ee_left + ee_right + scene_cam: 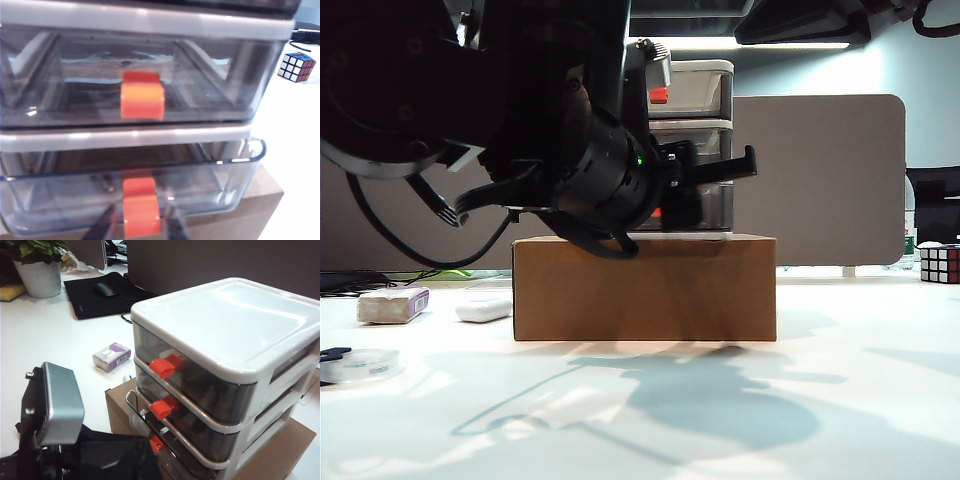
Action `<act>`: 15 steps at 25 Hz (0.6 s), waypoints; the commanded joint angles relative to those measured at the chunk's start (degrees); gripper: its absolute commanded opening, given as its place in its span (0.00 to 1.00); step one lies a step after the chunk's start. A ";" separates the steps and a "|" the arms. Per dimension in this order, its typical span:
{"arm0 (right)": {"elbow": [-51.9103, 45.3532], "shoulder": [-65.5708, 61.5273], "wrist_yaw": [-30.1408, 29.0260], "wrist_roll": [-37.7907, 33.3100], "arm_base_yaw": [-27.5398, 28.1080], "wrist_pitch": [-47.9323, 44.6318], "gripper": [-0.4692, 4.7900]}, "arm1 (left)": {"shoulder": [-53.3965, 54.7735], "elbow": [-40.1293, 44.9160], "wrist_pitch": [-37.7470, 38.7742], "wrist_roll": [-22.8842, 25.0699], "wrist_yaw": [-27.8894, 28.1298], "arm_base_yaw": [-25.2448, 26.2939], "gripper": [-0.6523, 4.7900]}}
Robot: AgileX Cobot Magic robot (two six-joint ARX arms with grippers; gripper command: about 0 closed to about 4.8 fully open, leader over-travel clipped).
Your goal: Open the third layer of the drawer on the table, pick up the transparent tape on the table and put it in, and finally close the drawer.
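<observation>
The left gripper [141,225], fingers pinching the third layer's [210,185] red handle [141,215], could slip off or drag the drawer [225,365] along its box [645,288]; the right gripper is shut, high above the table.

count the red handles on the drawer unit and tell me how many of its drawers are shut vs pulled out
Red handles: 3, top, middle, bottom
Drawers shut: 2, top and middle
Drawers pulled out: 1, the third layer, with the left gripper at its handle
Total drawers: 3, in the drawer unit
</observation>
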State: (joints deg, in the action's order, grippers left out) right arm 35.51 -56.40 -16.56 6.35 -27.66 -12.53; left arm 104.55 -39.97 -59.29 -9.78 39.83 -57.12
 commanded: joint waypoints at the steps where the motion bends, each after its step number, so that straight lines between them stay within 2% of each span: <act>1: 0.33 0.15 -0.15 0.09 -0.02 -0.59 0.08 | -0.07 -0.35 -0.81 0.39 -0.20 0.17 0.34; 15: 0.33 0.15 -0.13 0.09 -0.02 -0.59 0.08 | 0.90 -1.33 -1.29 1.62 -0.17 0.17 0.32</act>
State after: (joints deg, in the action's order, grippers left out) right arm 35.51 -56.40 -16.56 6.35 -27.66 -12.51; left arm 105.58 -40.71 -59.77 -9.32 39.70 -57.10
